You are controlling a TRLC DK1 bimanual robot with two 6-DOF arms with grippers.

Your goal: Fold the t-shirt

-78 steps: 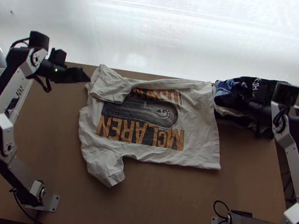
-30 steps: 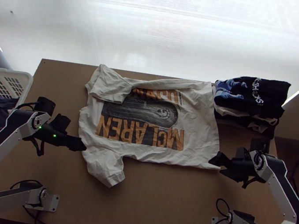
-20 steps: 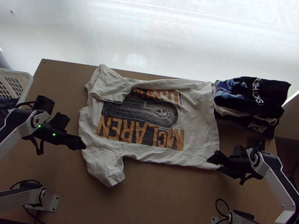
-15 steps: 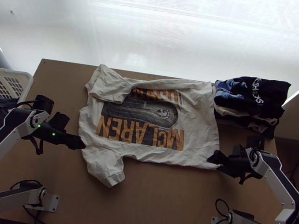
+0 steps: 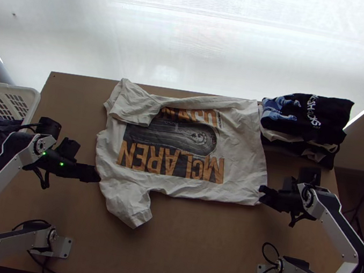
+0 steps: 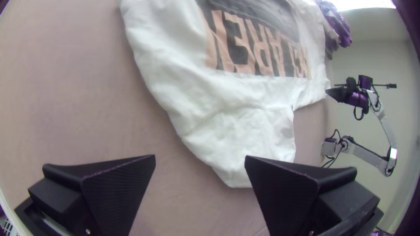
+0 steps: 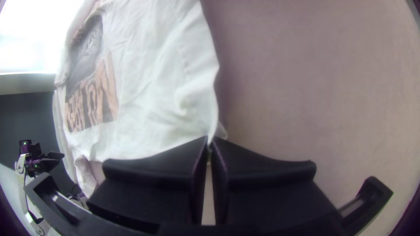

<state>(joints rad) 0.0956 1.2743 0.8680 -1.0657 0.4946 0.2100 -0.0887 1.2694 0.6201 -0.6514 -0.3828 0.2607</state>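
I'd call this the setup for folding the near side over: on my left, the left fingers [image 6: 118,192] are spread wide with nothing between them, by the shoulder end of the t-shirt [image 5: 243,161]; its near sleeve [image 5: 129,205] sticks out just beyond their tips. The shirt lies on the counter [image 5: 192,257] between my two sets of fingers, print up and mostly flat, its far sleeve [image 5: 136,111] laid inward over the print, well past the left fingers. To the right, the right fingers [image 7: 153,175] are closed on the near hem corner, pinching a bit of the edge. So I judge the next move belongs to the left: lower onto the shoulder edge beside that near sleeve, get a good bite, then lift both ends together and carry the near side away from me. If the left took only a shallow pinch, the sleeve could drag or bunch. As for what I can't make out: whether the left tips touch the cloth, where the collar runs near them, what lies under the shirt's front, and how many layers the right fingers have caught, since they cover that corner. Beyond them, the lower layers of the clothes pile [image 5: 315,114] blur together in shadow.
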